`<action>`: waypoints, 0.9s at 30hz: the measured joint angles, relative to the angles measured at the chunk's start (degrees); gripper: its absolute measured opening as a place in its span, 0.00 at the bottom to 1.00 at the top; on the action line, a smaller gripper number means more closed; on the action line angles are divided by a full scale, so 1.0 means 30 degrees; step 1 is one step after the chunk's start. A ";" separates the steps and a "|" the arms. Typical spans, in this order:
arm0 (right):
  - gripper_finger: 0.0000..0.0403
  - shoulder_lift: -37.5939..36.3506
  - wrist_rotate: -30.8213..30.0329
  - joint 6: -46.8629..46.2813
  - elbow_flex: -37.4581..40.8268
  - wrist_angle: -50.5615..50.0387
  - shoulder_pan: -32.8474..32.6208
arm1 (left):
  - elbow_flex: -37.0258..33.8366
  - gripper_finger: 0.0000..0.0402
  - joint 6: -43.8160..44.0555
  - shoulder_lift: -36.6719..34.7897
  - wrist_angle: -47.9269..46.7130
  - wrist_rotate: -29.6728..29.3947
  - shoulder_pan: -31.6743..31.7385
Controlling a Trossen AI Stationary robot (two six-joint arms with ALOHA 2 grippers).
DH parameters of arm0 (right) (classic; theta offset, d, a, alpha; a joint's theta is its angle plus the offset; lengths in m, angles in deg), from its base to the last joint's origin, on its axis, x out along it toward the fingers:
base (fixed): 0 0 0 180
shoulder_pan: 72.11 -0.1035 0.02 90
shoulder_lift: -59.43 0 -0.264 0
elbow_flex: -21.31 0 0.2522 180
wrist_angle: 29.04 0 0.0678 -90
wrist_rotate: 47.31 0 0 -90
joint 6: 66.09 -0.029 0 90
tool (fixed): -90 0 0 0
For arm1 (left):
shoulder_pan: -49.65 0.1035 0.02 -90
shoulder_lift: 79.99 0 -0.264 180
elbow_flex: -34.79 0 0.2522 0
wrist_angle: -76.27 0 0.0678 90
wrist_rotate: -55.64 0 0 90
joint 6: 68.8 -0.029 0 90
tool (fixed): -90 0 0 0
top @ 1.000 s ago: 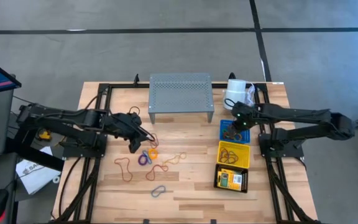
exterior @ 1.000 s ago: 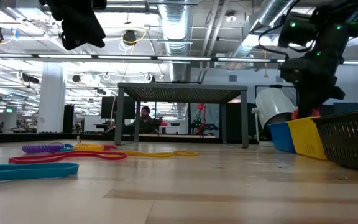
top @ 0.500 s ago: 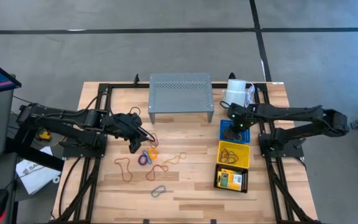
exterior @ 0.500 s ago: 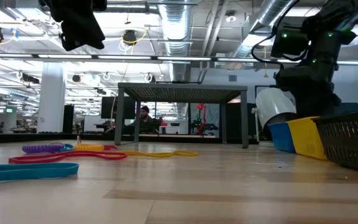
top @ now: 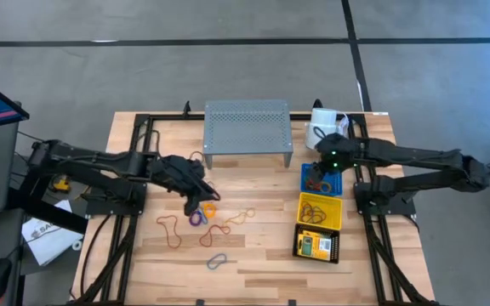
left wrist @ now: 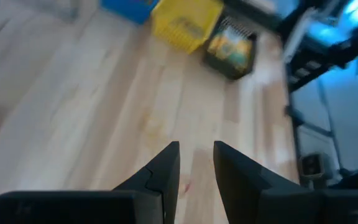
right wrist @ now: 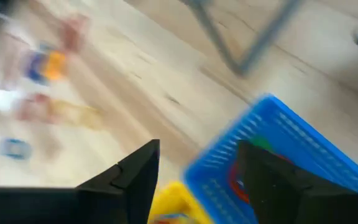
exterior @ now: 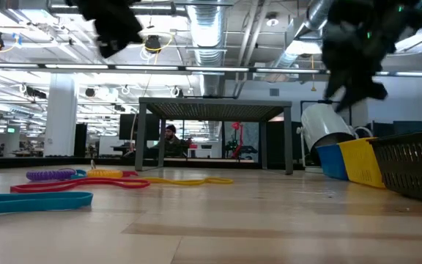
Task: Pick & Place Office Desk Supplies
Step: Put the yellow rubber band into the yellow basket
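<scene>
Several thin loops lie flat on the wooden table: purple (top: 196, 217), orange (top: 208, 208), red (top: 173, 229) and grey (top: 218, 260). My left gripper (top: 196, 194) hovers above the purple and orange loops, its fingers (left wrist: 166, 163) a little apart with nothing between them. At the right stand a blue basket (top: 337, 183), a yellow basket (top: 333, 201) and a black basket (top: 335, 246) holding a crayon box (top: 311, 245). My right gripper (top: 317, 174) hangs open above the blue basket (right wrist: 291, 140), in which red and green loops lie.
A grey perforated metal shelf (top: 247, 129) stands at the table's far middle, a white hollow container (top: 321, 123) to its right. Black frame rails run along both table sides. Bare wood lies between the loops and the baskets.
My right gripper has risen out of the blue basket and opened. My left gripper has moved toward the table's right and near edge, over the purple and orange loops, tipping as it went.
</scene>
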 joint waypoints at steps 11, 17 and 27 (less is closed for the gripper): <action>0.37 -0.1977 -0.1666 -0.1760 -0.1270 0.5062 -0.3218 | 0.0000 0.23 -0.0481 0.7102 0.3959 0.1265 0.0000; 0.31 -0.1879 -0.2904 -0.1767 -0.1276 0.6399 -0.4374 | 0.0911 0.23 -0.0665 1.0028 0.6076 0.1264 0.0000; 0.29 -0.0733 -0.2950 -0.1858 -0.1266 0.7383 -0.5514 | 0.3047 0.23 -0.2542 1.3639 0.6613 0.0603 -0.0004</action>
